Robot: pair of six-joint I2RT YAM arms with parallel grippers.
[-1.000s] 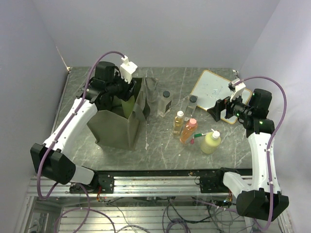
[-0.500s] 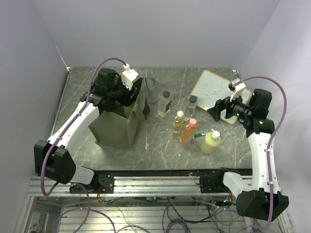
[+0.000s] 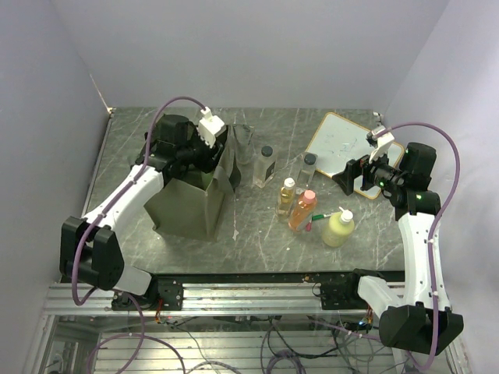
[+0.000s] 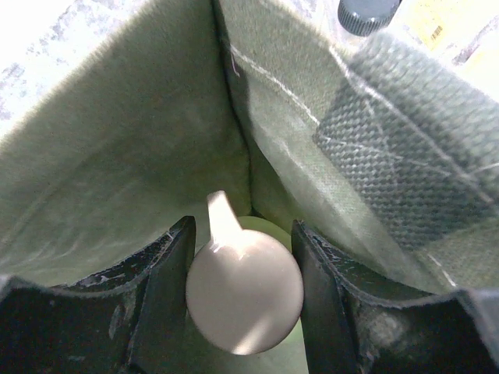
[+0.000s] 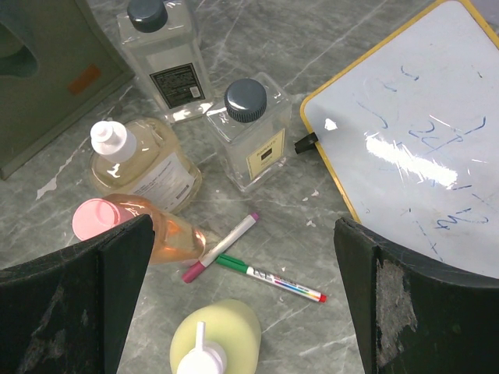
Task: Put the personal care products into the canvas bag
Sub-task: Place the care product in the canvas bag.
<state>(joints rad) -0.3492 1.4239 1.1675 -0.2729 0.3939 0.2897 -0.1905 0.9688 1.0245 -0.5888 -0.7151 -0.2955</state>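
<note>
The olive canvas bag (image 3: 187, 206) stands open at the left. My left gripper (image 3: 206, 160) reaches down into its mouth, shut on the white pump head (image 4: 243, 292) of a pale yellow-green bottle that hangs between the bag's walls (image 4: 117, 140). Still on the table are two clear dark-capped bottles (image 3: 265, 166) (image 3: 308, 168), an amber one (image 3: 287, 196), an orange pink-capped one (image 3: 302, 210) and a yellow-green pump bottle (image 3: 339, 227). My right gripper (image 3: 349, 173) hovers open above them, holding nothing; its wrist view shows the pump bottle (image 5: 214, 339) below it.
A yellow-framed whiteboard (image 3: 339, 144) lies at the back right. Two marker pens (image 5: 222, 245) (image 5: 269, 276) lie crossed between the orange bottle and the pump bottle. The bag's strap handle (image 4: 405, 132) hangs by the left gripper.
My left gripper has sunk lower into the bag's mouth with the pump bottle in it. The right arm and the bottles on the table have not moved.
</note>
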